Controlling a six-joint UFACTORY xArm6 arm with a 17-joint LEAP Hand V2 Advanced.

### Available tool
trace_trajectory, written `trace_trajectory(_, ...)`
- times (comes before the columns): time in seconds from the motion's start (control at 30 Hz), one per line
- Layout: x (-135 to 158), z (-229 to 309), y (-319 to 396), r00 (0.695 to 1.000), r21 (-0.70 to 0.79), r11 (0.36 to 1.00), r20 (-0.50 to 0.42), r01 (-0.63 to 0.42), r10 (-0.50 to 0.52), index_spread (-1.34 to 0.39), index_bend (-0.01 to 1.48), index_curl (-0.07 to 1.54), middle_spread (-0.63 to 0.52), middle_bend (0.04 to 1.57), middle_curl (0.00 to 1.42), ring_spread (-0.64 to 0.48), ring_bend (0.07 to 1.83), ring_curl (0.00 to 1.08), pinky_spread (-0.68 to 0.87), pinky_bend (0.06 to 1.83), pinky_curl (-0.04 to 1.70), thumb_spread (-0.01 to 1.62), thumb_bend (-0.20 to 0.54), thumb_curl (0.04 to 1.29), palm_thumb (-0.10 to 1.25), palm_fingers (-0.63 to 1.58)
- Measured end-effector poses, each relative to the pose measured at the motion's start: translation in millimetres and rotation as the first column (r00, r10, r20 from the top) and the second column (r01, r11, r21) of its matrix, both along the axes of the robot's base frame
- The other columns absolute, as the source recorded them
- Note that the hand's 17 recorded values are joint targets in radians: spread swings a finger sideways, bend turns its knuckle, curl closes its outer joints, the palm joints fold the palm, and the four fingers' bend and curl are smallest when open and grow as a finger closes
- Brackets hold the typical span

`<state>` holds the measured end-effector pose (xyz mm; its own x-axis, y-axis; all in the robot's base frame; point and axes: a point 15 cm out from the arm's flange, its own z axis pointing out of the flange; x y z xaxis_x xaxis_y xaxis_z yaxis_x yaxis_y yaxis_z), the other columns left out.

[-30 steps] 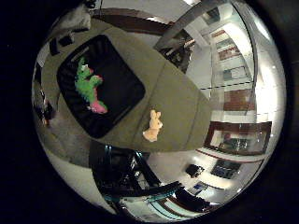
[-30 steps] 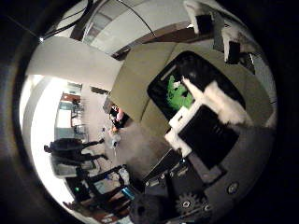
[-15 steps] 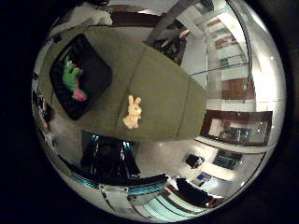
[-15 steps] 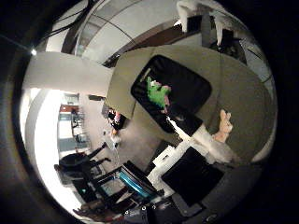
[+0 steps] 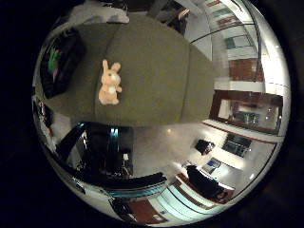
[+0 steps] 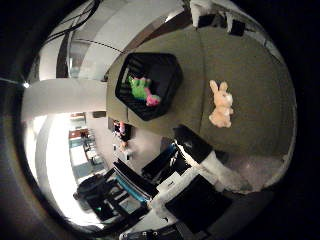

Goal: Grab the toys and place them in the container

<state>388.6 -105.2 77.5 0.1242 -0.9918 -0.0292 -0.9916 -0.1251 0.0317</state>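
Nearest the palm, the white and black hand (image 6: 200,170) reaches in at the edge of the thumb-side view with a finger (image 6: 192,142) held out straight and nothing in its grasp, so it is released. Below it lies the olive table (image 6: 250,65). A tan bunny (image 6: 221,104) lies flat on the bare tabletop, its long axis running from ears to feet, ears toward the table's far side. Farther off, well apart from the bunny, a black container (image 6: 162,72) sits on the table near its edge, with a green toy (image 6: 139,88) lying inside it.
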Motion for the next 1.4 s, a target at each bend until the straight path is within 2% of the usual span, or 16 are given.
trace_trajectory(0.17,-6.2,-39.2,-11.1,0.999,0.005,1.0,-0.03,0.012,-0.012,-0.33,0.27,0.41,0.03,0.36,0.36,0.13,0.59,0.25,0.4,0.88,0.16,1.1,-0.024,0.37,0.61,0.16)
trace_trajectory(0.3,-9.9,-73.1,-11.6,0.999,0.008,1.0,-0.049,0.014,-0.013,-0.33,0.23,0.39,0.05,0.31,0.34,0.17,0.54,0.23,0.41,0.84,0.11,1.1,-0.023,0.36,0.6,0.18)
trace_trajectory(0.43,-8.3,-100.8,-11.9,0.999,0.008,1.0,-0.047,0.015,-0.015,-0.32,0.19,0.38,0.06,0.27,0.33,0.18,0.5,0.22,0.42,0.81,0.06,1.11,-0.022,0.35,0.6,0.21)
trace_trajectory(0.73,5.4,-114.4,-16.8,1.0,-0.015,1.0,0.024,0.014,-0.014,-0.32,0.17,0.35,0.07,0.23,0.34,0.18,0.46,0.21,0.44,0.8,0.0,1.1,-0.022,0.34,0.59,0.23)
trace_trajectory(1.4,-22.2,-173.3,-6.8,0.999,0.005,1.0,-0.047,0.02,-0.02,-0.3,0.17,0.31,0.09,0.2,0.34,0.2,0.43,0.22,0.44,0.79,0.0,1.1,-0.023,0.33,0.57,0.23)
